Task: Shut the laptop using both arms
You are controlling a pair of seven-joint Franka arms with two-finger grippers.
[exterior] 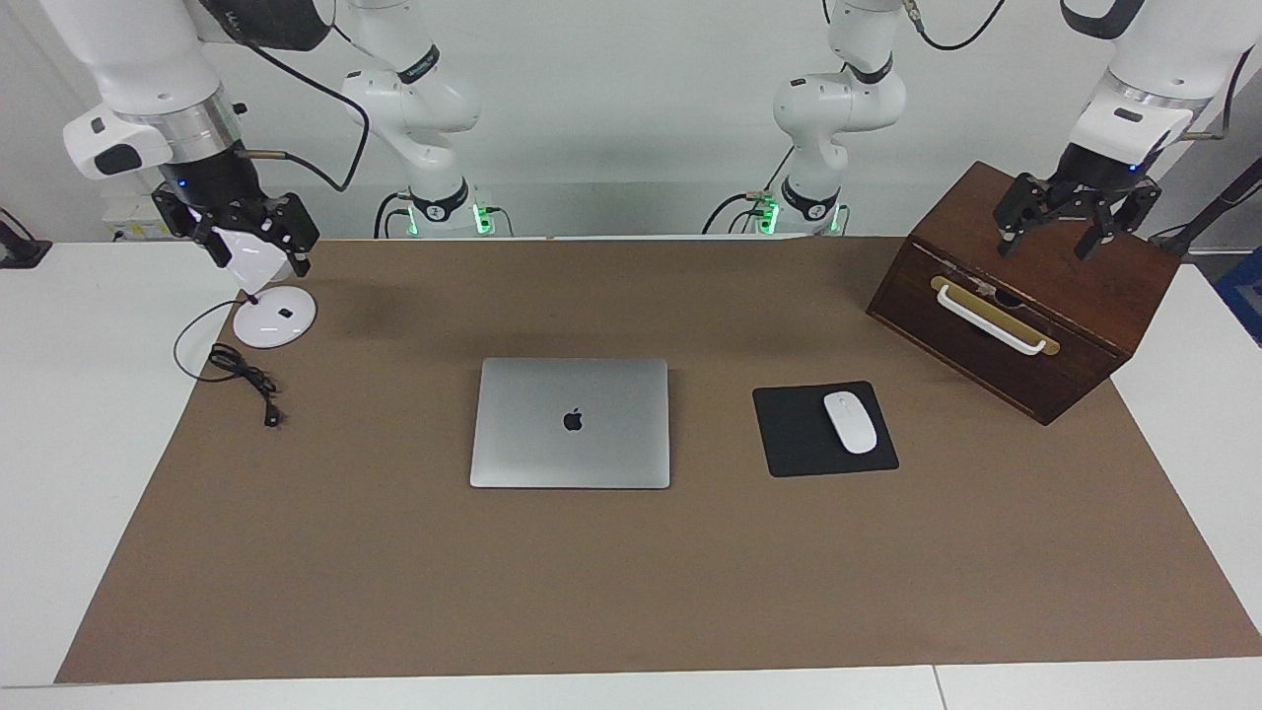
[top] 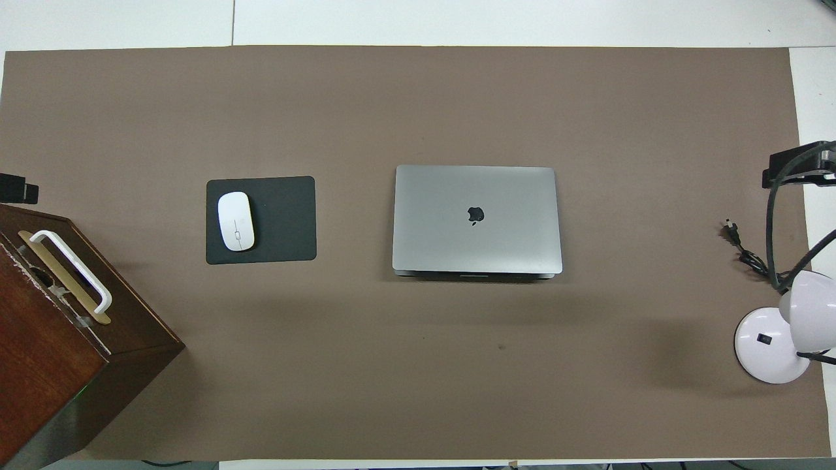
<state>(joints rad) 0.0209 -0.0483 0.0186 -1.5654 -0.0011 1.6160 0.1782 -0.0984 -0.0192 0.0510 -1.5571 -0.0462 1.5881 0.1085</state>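
A: Where's the laptop (exterior: 570,422)?
B: Mid-desk, beside the mouse pad (exterior: 824,429), lid flat, so it looks closed already.
A: The end effectors?
B: Both spread, empty: left end effector (exterior: 1075,222) over the wooden box (exterior: 1025,296), right end effector (exterior: 242,242) apparently above the lamp (exterior: 274,316).

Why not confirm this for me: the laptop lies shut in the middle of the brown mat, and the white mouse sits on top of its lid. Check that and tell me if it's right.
Not quite. The laptop does lie shut on the brown mat, but the white mouse sits on the black mouse pad beside it, not on the lid. The overhead view shows this plainly.
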